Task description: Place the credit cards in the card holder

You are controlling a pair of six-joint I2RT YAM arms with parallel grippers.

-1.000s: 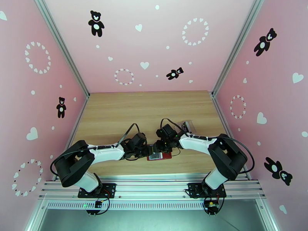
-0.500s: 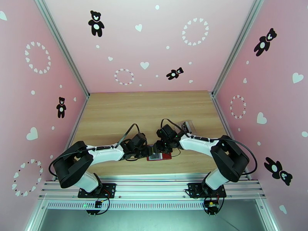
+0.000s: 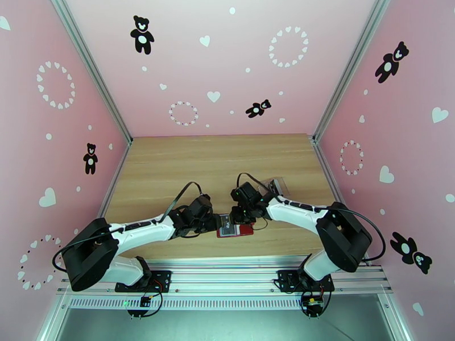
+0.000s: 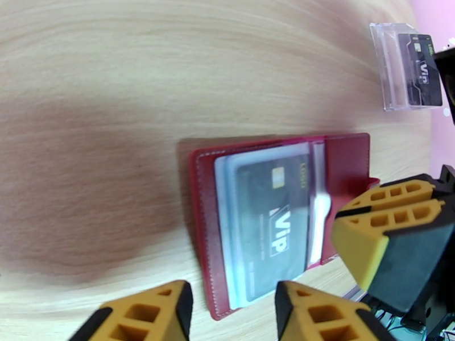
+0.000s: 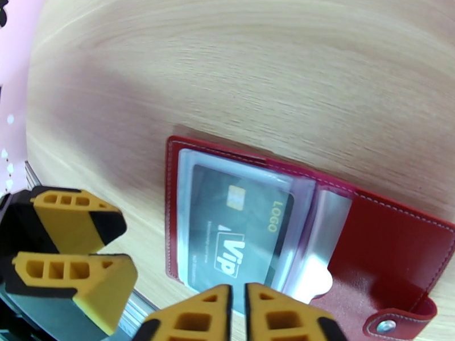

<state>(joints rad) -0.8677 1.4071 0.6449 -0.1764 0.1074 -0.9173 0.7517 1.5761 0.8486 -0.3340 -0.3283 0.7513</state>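
Red card holder [image 4: 341, 160] open on wood table [image 4: 170, 52], dark VIP card [image 4: 267, 223] in pocket; left gripper [image 4: 233, 296] parted, empty; right gripper [image 5: 238, 296] closed, empty

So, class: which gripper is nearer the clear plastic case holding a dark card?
Right. The right gripper is by the right, snap-tab side of the dark-red leather-look card holder, the side toward the clear case; the left gripper is at its near-left corner.

Open card holder [image 4: 347, 166], credit card [image 4: 267, 223] inside (VIP-marked)
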